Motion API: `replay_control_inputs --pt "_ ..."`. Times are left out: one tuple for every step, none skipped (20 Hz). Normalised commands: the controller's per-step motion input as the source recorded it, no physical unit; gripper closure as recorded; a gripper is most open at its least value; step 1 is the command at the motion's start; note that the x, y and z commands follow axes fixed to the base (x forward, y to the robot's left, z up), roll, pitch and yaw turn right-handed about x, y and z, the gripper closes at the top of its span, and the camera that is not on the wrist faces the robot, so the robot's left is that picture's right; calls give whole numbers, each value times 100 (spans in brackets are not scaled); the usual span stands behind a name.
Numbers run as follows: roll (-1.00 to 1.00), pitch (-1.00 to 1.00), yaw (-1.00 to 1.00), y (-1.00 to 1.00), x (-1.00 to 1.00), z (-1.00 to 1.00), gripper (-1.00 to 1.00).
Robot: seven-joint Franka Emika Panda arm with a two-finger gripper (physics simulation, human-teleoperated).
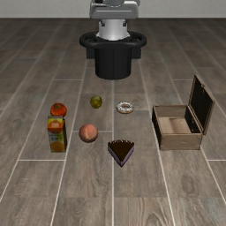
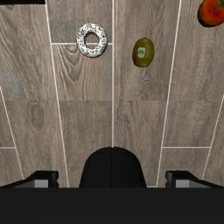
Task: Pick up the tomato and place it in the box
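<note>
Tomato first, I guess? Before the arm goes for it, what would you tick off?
1. Tomato in sight, nothing on top of it: ok.
2. Room around the tomato: cannot tell; the juice carton stands right by it.
3. End effector open and holding nothing: ok.
4. End effector above the tomato: not ok; the kiwi and donut lie closer to it.
5. Box lid raised, inside free: ok.
</note>
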Motion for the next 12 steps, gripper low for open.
replay_control_inputs --pt "0 0 0 -100 0 0 -100" --pt "0 0 0 -100 0 0 -100" --pt "0 0 0 -100 0 0 -100" --pt "0 0 0 -100 0 0 -100" --pt "0 0 0 -100 0 0 -100" --pt "0 0 0 -100 0 0 -100" --pt "0 0 0 -100 0 0 -100" --pt "0 0 0 -100 0 0 -100" --pt "0 0 0 -100 0 0 -100" --pt "0 0 0 -100 0 0 -100" --pt "0 0 0 -100 0 0 -100" --pt "0 0 0 -100 0 0 -100"
